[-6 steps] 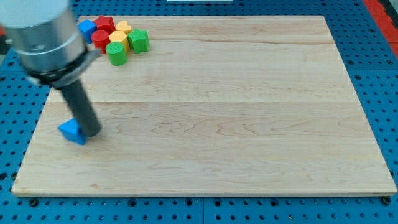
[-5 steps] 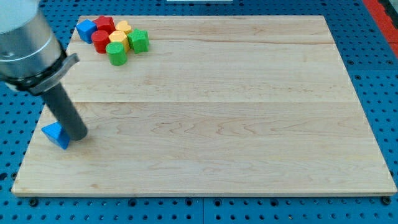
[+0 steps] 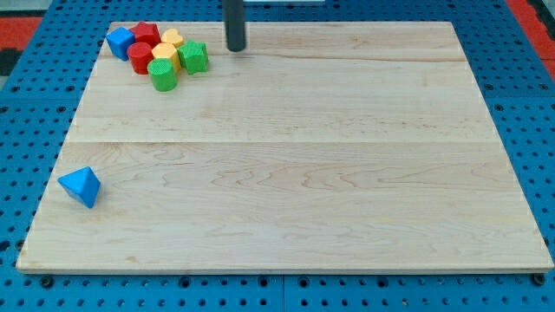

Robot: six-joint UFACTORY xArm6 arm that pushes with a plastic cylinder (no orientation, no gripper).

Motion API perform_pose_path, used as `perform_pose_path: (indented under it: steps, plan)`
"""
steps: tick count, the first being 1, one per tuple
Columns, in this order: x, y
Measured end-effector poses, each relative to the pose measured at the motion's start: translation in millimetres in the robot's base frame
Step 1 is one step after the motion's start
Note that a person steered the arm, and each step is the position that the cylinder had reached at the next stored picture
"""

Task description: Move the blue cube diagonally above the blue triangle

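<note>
Camera view: two blue blocks [image 3: 120,41], six others.

My tip [image 3: 235,48] at the view's top — just right of the green block [image 3: 194,56].

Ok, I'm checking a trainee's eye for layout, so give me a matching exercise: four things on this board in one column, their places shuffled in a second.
Things:
1. blue triangle
2. blue cube
3. my tip
4. green cylinder

Places:
A. leftmost block of the cluster at the view's top left
B. alone near the view's bottom left
C. at the view's top, right of the cluster, touching no block
D. lowest block of the cluster

Pairs: 1-B, 2-A, 3-C, 4-D
</note>
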State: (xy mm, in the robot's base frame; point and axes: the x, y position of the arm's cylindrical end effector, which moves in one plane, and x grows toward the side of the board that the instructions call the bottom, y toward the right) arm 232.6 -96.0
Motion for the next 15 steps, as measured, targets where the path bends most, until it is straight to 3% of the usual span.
perform_pose_path:
  steps: [2, 4, 7, 10, 11, 12, 13, 14, 15]
  plan:
    - [-41.3, -150.4]
    - [-23.9, -182.0]
    - [64.3, -186.3]
    - [182.9, -162.7]
    - [143.5, -167.2]
    - [144.3, -153.4]
    - [207.0, -153.1]
    - [209.8, -146.0]
    - [135.3, -162.1]
